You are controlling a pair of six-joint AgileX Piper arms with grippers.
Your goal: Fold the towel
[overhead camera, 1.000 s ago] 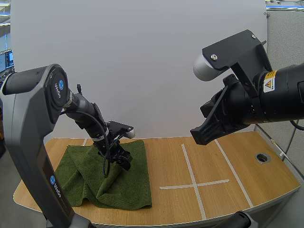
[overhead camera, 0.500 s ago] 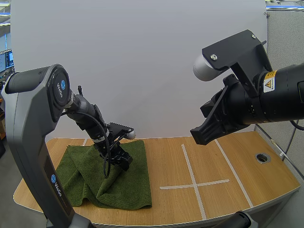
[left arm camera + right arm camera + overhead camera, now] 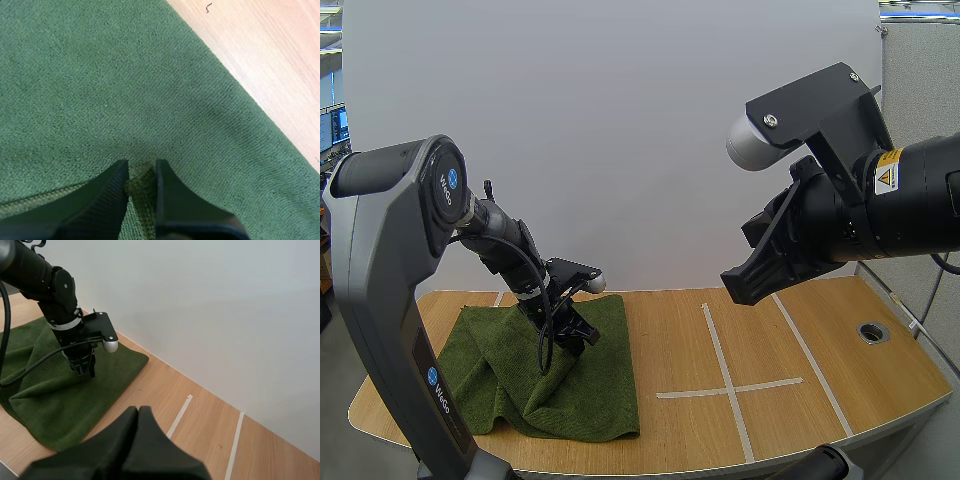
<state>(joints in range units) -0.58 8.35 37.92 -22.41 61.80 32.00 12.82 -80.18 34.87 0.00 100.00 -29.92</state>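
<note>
Left fingers (image 3: pixel 123 172) pinch what looks like a raised fold of the towel (image 3: pixel 600 395); right fingers (image 3: pixel 137 421), pressed together, hang above the surface (image 3: pixel 770 345).

Green towel (image 3: pixel 600 395) — rumpled, partly doubled over (a ridge raised mid-cloth).

The right gripper (image 3: pixel 138 414) is seen with its two black fingers (image 3: pixel 117 445) laid together as one dark wedge, with nothing held between them. Beyond the tips, a green towel (image 3: pixel 55 400) is spread rumpled on the wooden table (image 3: pixel 205 425). A ridge of the cloth is drawn up toward the left gripper (image 3: pixel 85 369), which is set down on the towel. Two strips of white tape (image 3: pixel 178 416) are laid on the bare wood: one just ahead of the fingertips, the other farther off on the side away from the towel. The table is backed by a plain white wall (image 3: pixel 210 305).
</note>
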